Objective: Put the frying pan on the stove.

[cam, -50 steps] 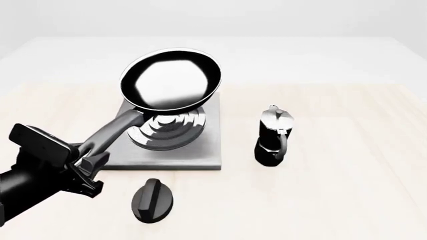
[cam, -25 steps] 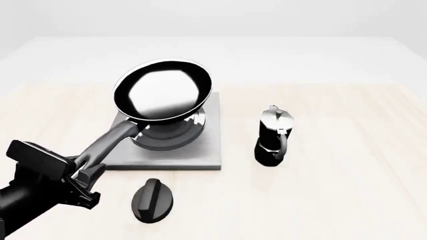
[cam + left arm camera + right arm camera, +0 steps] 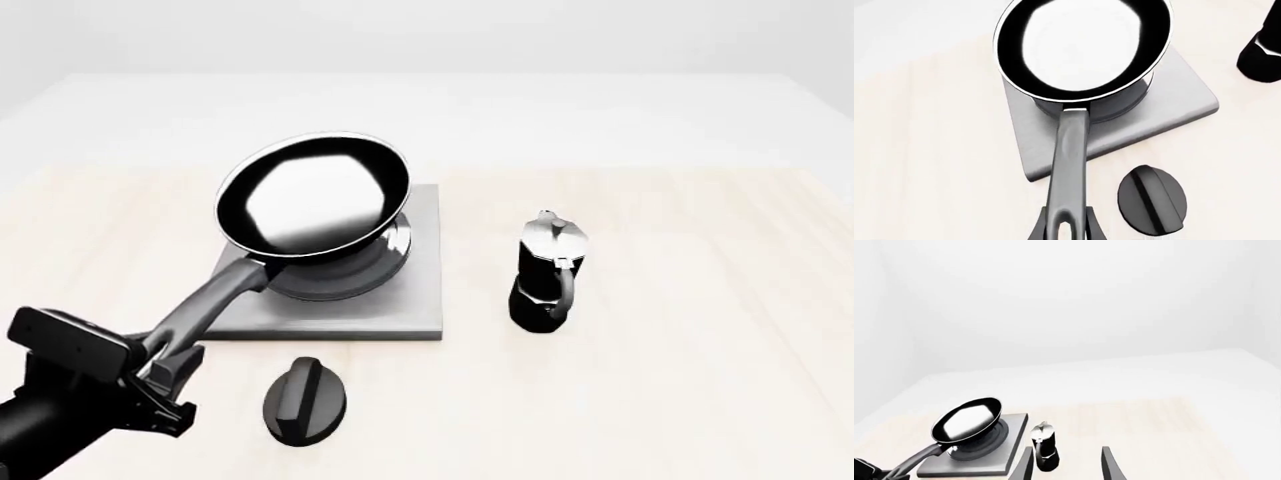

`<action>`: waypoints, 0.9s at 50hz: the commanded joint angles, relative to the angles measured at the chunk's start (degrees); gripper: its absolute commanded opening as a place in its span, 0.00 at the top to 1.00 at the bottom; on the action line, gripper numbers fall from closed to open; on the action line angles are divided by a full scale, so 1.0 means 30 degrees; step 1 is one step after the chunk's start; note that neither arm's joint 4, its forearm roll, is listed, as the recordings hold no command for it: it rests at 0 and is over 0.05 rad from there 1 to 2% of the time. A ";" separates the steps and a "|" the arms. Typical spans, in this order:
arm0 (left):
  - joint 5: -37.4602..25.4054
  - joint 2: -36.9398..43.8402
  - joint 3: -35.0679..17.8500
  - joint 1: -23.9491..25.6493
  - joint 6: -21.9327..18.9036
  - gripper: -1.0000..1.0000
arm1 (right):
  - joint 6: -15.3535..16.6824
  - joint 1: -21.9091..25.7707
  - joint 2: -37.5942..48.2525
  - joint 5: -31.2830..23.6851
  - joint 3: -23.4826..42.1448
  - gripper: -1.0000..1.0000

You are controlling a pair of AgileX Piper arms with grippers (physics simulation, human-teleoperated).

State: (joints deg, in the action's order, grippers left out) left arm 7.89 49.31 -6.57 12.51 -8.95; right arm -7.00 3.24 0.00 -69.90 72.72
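One gripper at work: the left gripper (image 3: 171, 362) is clamped on the end of the handle of the frying pan (image 3: 314, 196), its fingers pinching the grey bar from both sides, as the left wrist view shows at its lower edge.
Step in hand: the placing itself, by the look of it; the pan is carried over the burner and seems a touch short of fully seated.
Pan's place: its black bowl sits above the silver rings of the stove (image 3: 414, 290), towards the plate's left and far part, with the handle running back and down to the near left.
Contact: from the front view it cannot be told whether the pan's base touches the rings or hangs just over them; the left wrist view (image 3: 1084, 45) shows the bowl covering most of the burner.
Next move calls for: a gentle drop until the base rests flat, the bowl kept centred on the rings, then a release without dragging the handle sideways.
Left arm's pose: low at the near left of the table, forearm angled up and to the right towards the stove.
Right gripper (image 3: 1066, 462): parted and holding nothing, hanging high and well back from the work.
Bystanders: the moka pot (image 3: 547, 272) stands upright just right of the stove; the black knob (image 3: 304, 398) lies near the stove's near edge, close to the gripper's right.
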 commanded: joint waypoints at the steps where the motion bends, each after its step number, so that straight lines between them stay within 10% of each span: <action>1: 0.1057 0.0060 0.0013 0.0015 0.0105 1.00 | 0.0232 -0.0040 0.0000 0.0007 -0.0503 0.00; 45: 0.4674 0.3346 0.0930 -0.0112 -0.0184 1.00 | 0.0279 -0.0038 0.0000 0.0006 -0.0478 0.00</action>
State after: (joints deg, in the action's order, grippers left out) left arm 18.74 57.98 -3.05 12.04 -9.85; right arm -6.92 3.25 0.00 -69.90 72.78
